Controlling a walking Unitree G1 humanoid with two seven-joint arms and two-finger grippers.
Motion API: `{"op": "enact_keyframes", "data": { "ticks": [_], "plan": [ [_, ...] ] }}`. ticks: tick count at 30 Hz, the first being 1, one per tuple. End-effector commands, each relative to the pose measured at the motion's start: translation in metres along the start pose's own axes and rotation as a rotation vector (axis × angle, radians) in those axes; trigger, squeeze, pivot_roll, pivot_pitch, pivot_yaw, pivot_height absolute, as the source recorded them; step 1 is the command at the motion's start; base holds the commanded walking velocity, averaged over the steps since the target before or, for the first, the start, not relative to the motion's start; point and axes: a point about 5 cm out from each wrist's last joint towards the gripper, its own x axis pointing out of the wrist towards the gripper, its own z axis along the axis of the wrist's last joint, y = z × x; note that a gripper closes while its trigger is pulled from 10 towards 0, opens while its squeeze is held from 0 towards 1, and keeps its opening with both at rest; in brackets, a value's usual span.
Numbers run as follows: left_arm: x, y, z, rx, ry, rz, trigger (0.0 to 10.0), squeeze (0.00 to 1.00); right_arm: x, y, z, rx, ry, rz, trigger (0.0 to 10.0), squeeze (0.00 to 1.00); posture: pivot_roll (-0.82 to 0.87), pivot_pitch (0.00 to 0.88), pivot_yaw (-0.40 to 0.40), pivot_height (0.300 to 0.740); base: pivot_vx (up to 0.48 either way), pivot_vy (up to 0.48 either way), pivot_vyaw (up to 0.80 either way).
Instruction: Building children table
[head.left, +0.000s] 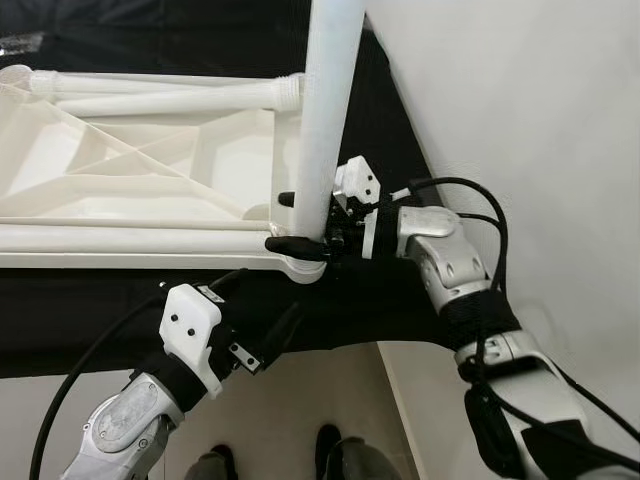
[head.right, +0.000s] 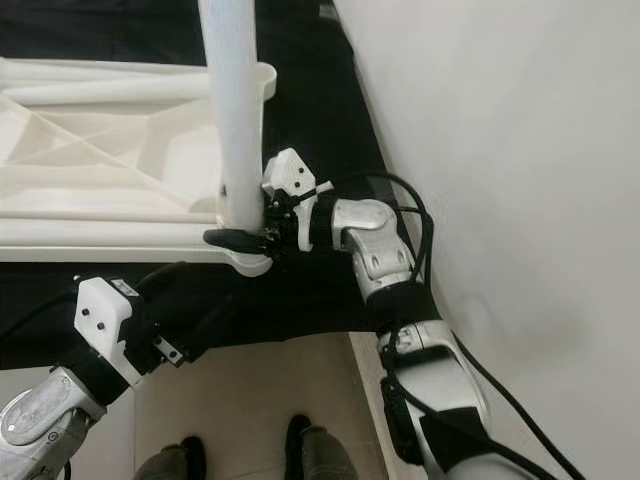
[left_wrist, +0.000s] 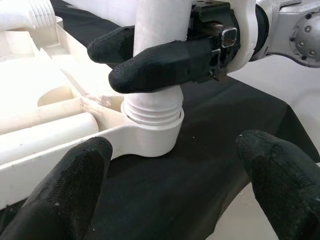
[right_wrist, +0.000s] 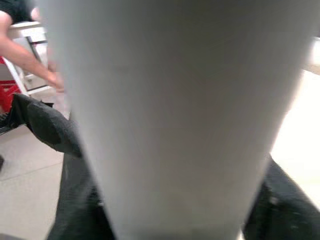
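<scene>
A white plastic table top (head.left: 130, 170) lies upside down on a black cloth (head.left: 120, 310), ribs up. A white table leg (head.left: 328, 110) stands upright in the near right corner socket (left_wrist: 150, 132). My right gripper (head.left: 290, 222) is shut on the leg just above the socket, one black finger on each side. The leg's threaded end (left_wrist: 152, 107) sits in the socket. My left gripper (left_wrist: 172, 190) is open, hovering just in front of the socket and below the table top's near edge. Another leg (head.left: 170, 95) lies across the far side of the table top.
A white wall (head.left: 520, 110) rises close on the right. The black cloth ends at a near edge, with pale floor (head.left: 300, 420) below it. A person's shoes (head.left: 325, 445) stand on the floor at the bottom. A person's arm (right_wrist: 25, 55) shows in the right wrist view.
</scene>
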Motion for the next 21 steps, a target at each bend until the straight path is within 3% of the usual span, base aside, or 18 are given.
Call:
{"op": "enact_keyframes", "data": {
  "ticks": [1, 7, 13, 15, 16, 17, 18, 19, 20, 21],
  "plan": [
    [-0.003, -0.004, -0.004, -0.018, 0.016, -0.006, 10.0, 0.00, -0.002, -0.002, 0.000, 0.004, -0.018, 0.014, 0.0, 0.00, 0.14, 0.281, -0.109, 0.740, 0.000, 0.000, 0.00],
    [-0.003, -0.003, -0.004, -0.018, 0.017, -0.003, 10.0, 0.00, -0.006, -0.004, -0.002, 0.023, -0.042, 0.029, 0.0, 0.00, 0.14, 0.284, -0.110, 0.740, 0.000, 0.000, 0.00],
    [-0.004, -0.003, -0.005, -0.021, 0.019, -0.004, 10.0, 0.00, -0.019, -0.001, -0.013, 0.004, -0.038, -0.054, 0.0, 0.00, 0.11, 0.295, -0.112, 0.740, 0.000, 0.000, 0.00],
    [-0.004, -0.003, -0.006, -0.023, 0.023, -0.006, 10.0, 0.00, -0.020, 0.001, -0.023, 0.036, -0.022, -0.220, 0.0, 0.00, 0.10, 0.301, -0.116, 0.740, 0.000, 0.000, 0.00],
    [-0.004, -0.003, -0.006, -0.023, 0.023, -0.006, 10.0, 0.00, -0.020, 0.001, -0.023, 0.036, -0.022, -0.220, 0.0, 0.00, 0.10, 0.301, -0.116, 0.740, 0.000, 0.000, 0.00],
    [-0.004, -0.003, -0.006, -0.026, 0.025, -0.010, 10.0, 0.00, -0.016, 0.007, -0.037, 0.078, 0.032, -0.392, 0.0, 0.00, 0.10, 0.304, -0.114, 0.740, 0.000, 0.000, 0.00],
    [-0.004, -0.004, -0.006, -0.031, 0.027, -0.016, 10.0, 0.00, -0.016, 0.025, -0.057, 0.079, 0.164, -0.686, 0.0, 0.00, 0.08, 0.311, -0.106, 0.740, 0.000, 0.000, 0.00],
    [-0.004, -0.004, -0.006, -0.031, 0.027, -0.016, 10.0, 0.00, -0.016, 0.025, -0.057, 0.079, 0.164, -0.686, 0.0, 0.00, 0.08, 0.311, -0.106, 0.740, 0.000, 0.000, 0.00],
    [-0.004, -0.004, -0.006, -0.035, 0.027, -0.021, 10.0, 0.00, -0.019, 0.043, -0.062, 0.043, 0.210, -0.846, 0.0, 0.00, 0.08, 0.314, -0.104, 0.740, 0.000, 0.000, 0.00],
    [-0.004, -0.004, -0.006, -0.035, 0.027, -0.021, 10.0, 0.00, -0.019, 0.043, -0.062, 0.043, 0.210, -0.846, 0.0, 0.00, 0.08, 0.314, -0.104, 0.740, 0.000, 0.000, 0.00]
  ]
}}
